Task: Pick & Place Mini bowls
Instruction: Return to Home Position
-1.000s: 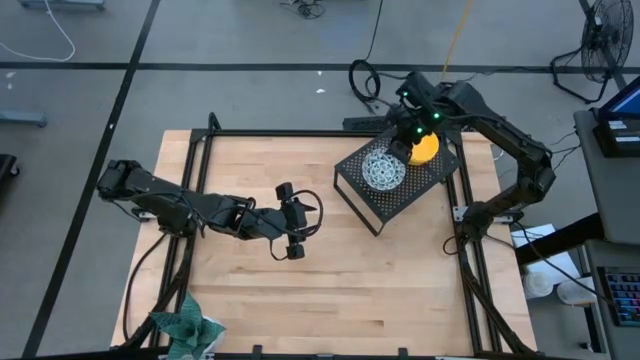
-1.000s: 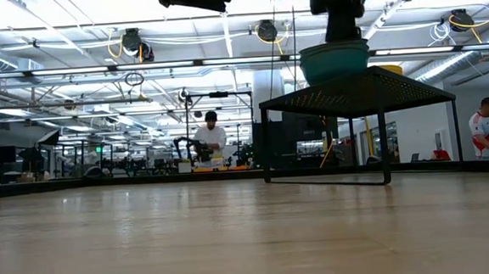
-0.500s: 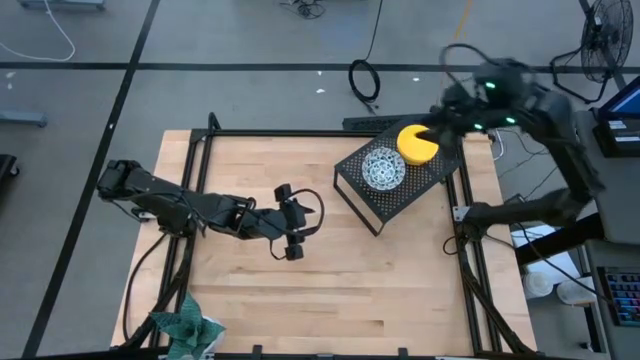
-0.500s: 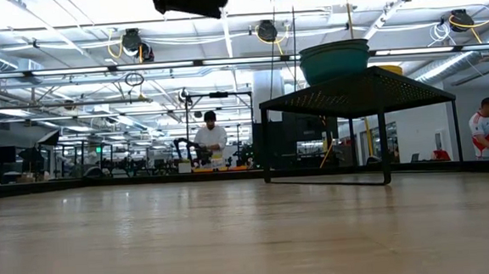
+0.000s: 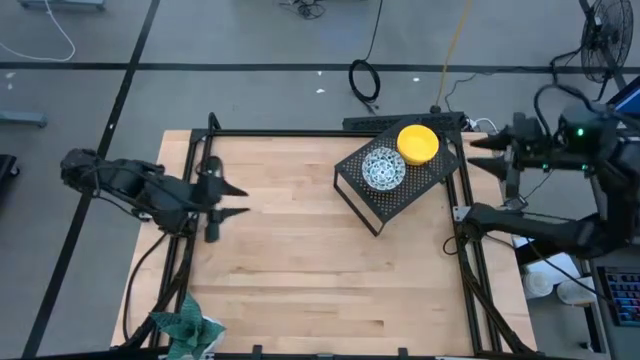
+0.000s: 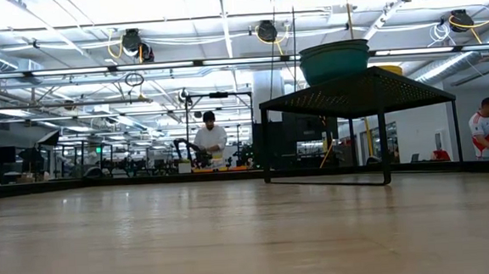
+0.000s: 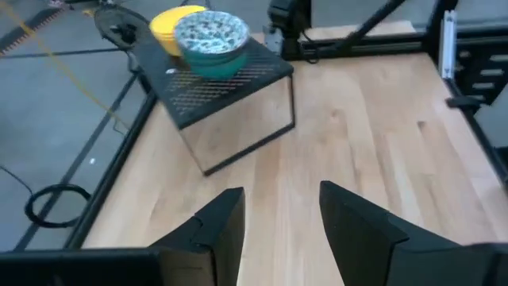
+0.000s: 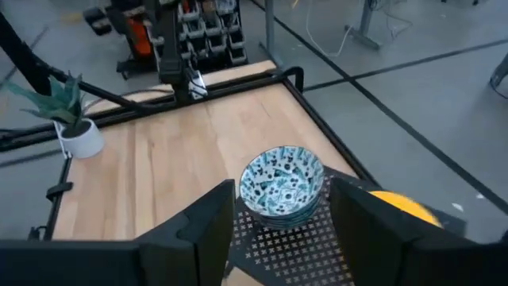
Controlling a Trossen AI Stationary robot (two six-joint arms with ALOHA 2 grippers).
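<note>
Black and bare, my right fingers (image 8: 208,230) stand spread with nothing between them. A second ago they hung directly over the patterned stack. Now they have drawn back past the edge of the surface (image 5: 320,270), so that stack lies ahead of them and well apart. My left fingers (image 7: 218,234) are spread and empty too. They have pulled away from the middle of the surface toward my own side, leaving the stand far out in front.

Beyond both pairs, the blue patterned bowls (image 5: 383,168) sit nested on the black perforated stand (image 5: 390,205). The yellow bowls (image 5: 417,142) rest just beside them on the same top, on the side farther from my left fingers. I see no bowl left on the wood, so I judge the placing finished and both arms simply heading home.
</note>
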